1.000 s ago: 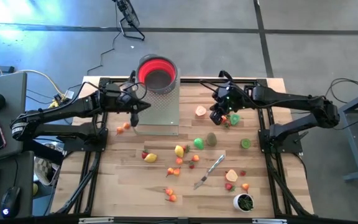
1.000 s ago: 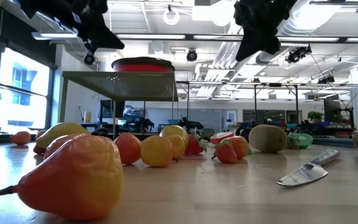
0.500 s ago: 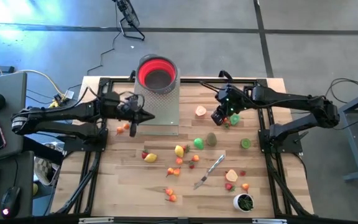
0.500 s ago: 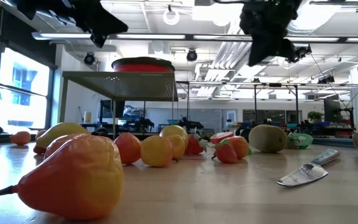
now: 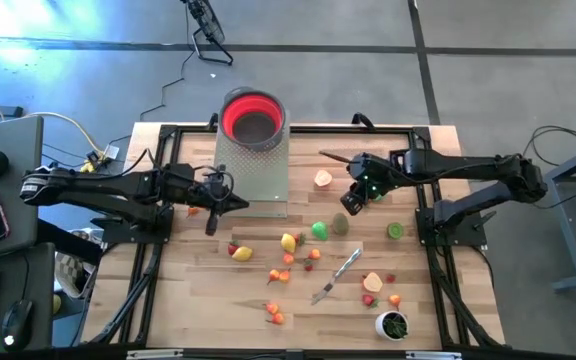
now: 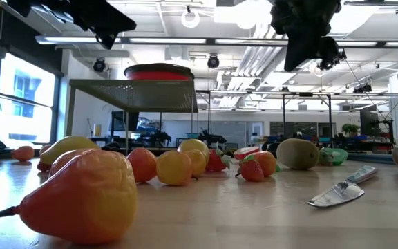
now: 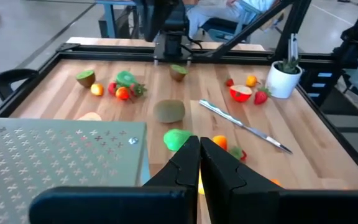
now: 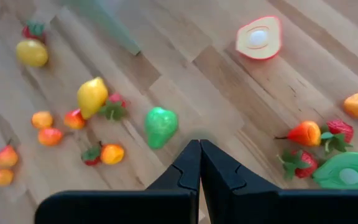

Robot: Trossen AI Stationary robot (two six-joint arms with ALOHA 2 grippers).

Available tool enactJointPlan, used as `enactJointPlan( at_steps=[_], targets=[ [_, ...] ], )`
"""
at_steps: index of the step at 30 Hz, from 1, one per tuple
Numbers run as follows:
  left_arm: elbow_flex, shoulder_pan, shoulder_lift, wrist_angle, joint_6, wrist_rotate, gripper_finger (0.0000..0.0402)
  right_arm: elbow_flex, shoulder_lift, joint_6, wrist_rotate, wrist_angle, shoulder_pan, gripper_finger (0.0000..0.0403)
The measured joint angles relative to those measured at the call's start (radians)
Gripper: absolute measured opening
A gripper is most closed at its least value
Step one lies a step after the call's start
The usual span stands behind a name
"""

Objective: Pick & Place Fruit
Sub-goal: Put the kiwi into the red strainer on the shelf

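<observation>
Several small toy fruit pieces lie scattered on the wooden table: a green pear (image 5: 319,230) (image 8: 160,126), a brown kiwi (image 5: 340,223) (image 7: 169,111), a yellow lemon (image 5: 288,241) and a peach half (image 5: 323,179). My left gripper (image 5: 240,204) (image 7: 199,148) is shut and hangs in the air beside the near edge of the perforated metal stand (image 5: 253,170). It holds nothing. My right gripper (image 5: 348,205) (image 8: 199,149) is shut too. It slants downward above the bare wood between the peach half and the kiwi, and is empty.
A red bowl (image 5: 253,115) sits on the far part of the metal stand. A silver knife (image 5: 338,275) lies right of the table's middle. A small white cup (image 5: 393,323) with green contents stands at the near right. Black frame rails run along the table's edges.
My left gripper has swung from beside the red bowl toward the table's near edge, staying shut and high. My right gripper has drifted a little toward the near edge and rolled at the wrist, still shut. No fruit has moved.
</observation>
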Motion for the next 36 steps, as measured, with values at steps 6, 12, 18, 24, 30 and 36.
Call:
enactJointPlan(
  at_steps=[6,12,18,24,30,36],
  targets=[
    [0.000,0.000,0.000,0.000,0.000,-0.002,0.0010,0.000,0.000,-0.096,-0.002,0.001,0.008,0.0002],
    [0.000,0.000,0.000,0.000,0.000,-0.002,0.0010,0.000,0.000,-0.154,0.010,0.041,0.008,0.0002],
    [0.000,0.000,0.000,0.000,0.000,-0.002,0.0010,0.000,0.005,-0.107,0.060,0.041,0.008,0.0017],
    [0.000,0.000,0.000,0.000,0.000,-0.002,0.0010,0.001,0.033,-0.052,0.062,0.019,0.008,0.0098],
    [0.000,0.000,0.000,0.000,0.000,-0.002,0.0010,0.000,0.064,-0.025,0.095,0.019,0.010,0.0201],
    [0.000,0.000,0.000,0.000,0.000,-0.002,0.0010,0.000,0.082,-0.026,0.115,0.022,0.014,0.0275]
  ],
)
